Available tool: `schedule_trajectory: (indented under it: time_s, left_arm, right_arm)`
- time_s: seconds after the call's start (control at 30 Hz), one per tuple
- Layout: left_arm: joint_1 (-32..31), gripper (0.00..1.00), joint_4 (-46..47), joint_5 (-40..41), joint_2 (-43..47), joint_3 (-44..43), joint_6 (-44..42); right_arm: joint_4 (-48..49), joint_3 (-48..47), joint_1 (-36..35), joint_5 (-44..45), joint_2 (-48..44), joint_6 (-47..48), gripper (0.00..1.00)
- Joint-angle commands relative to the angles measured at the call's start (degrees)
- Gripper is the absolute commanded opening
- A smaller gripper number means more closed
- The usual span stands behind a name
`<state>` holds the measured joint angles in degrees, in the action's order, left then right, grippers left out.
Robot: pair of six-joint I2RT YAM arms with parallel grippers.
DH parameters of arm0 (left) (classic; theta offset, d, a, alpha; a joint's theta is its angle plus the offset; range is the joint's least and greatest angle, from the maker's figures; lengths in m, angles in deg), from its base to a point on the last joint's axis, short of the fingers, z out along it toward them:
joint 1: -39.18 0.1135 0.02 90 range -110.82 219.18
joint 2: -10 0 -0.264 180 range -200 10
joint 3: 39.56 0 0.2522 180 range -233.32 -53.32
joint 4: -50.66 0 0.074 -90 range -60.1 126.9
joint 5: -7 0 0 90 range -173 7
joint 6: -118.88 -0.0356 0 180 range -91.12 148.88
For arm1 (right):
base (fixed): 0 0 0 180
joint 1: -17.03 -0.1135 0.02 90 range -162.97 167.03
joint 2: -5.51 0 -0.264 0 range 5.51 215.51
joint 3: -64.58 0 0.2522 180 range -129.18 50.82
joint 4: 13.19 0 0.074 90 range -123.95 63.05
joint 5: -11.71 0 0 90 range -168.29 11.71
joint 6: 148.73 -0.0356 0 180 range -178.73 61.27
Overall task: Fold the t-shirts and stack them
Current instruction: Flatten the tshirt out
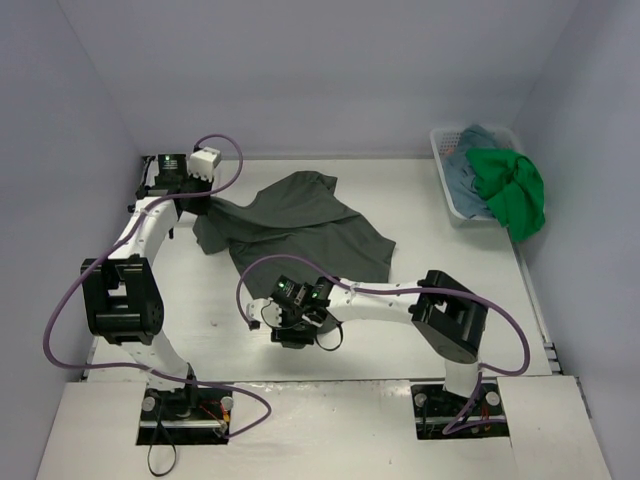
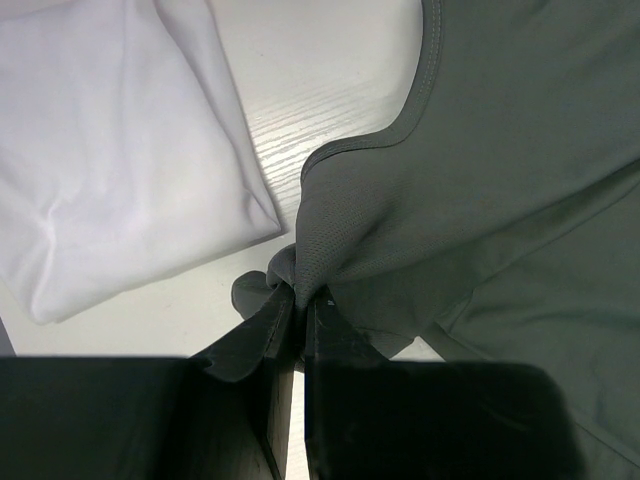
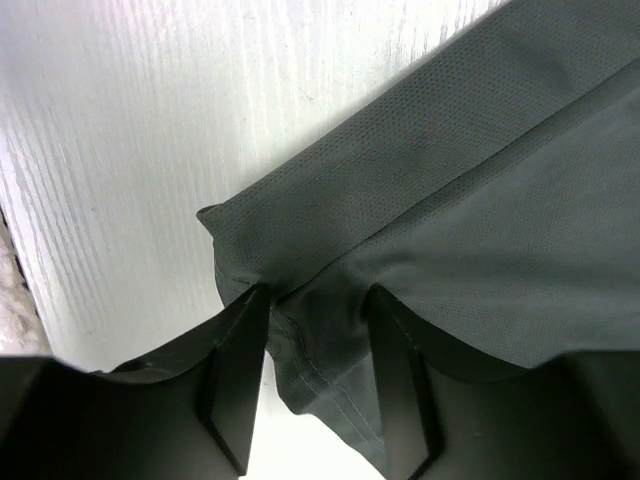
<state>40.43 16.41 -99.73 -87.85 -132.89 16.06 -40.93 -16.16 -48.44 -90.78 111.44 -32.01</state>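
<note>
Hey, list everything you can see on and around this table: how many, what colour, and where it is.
dark t-shirt: 1, grey-green, spread out crumpled on the middle of the table
white t-shirt: 1, white, folded, lying on the table next to the dark one's neckline
green t-shirt: 1, bright green, hanging over the basket's rim
blue t-shirt: 1, teal-blue, inside the basket
basket: 1, white, far right corner
table: 1, white
left arm, right arm: 2, black and white with purple cables, based at the near edge
left gripper: 1, black, shut on the dark t-shirt's edge, far left
right gripper: 1, black, open around the dark t-shirt's near edge
</note>
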Motion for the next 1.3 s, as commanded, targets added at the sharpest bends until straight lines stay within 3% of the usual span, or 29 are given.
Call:
schedule_trajectory:
  time_s: [0.0,0.17,0.37,0.5,0.63,0.77,0.83,1.27]
  left_arm:
    - [0.24,0.00,2.82,-0.85,1.25,-0.94,-0.01]
    - [0.33,0.00,2.82,-0.67,1.34,-0.67,-0.28]
    - [0.76,0.00,1.95,-0.15,0.29,-0.93,-0.54]
    - [0.94,0.55,-0.78,0.82,-1.38,-1.47,-0.19]
    - [0.94,0.73,0.62,1.00,0.19,1.78,-0.10]
    - [0.94,0.74,0.36,0.56,2.30,3.63,-0.19]
    - [0.94,0.80,-0.25,0.65,3.53,4.42,-0.71]
    - [0.94,0.80,-4.55,-1.81,10.56,11.45,-2.91]
  right_arm:
    - [0.88,-0.70,0.17,-0.87,0.50,-0.09,0.40]
    - [1.14,-0.52,0.26,0.01,0.42,-0.18,0.04]
    - [0.88,0.27,1.66,2.90,-3.18,-0.18,0.00]
    - [-1.75,-0.17,4.12,3.96,-9.14,0.61,0.00]
    - [-4.91,0.01,7.28,5.02,-14.33,2.01,0.00]
    - [-7.20,1.50,9.74,7.48,-18.65,4.39,0.00]
    - [-7.99,2.99,11.85,8.45,-20.76,5.96,0.00]
    - [-9.66,6.43,29.51,11.00,-29.03,17.65,0.00]
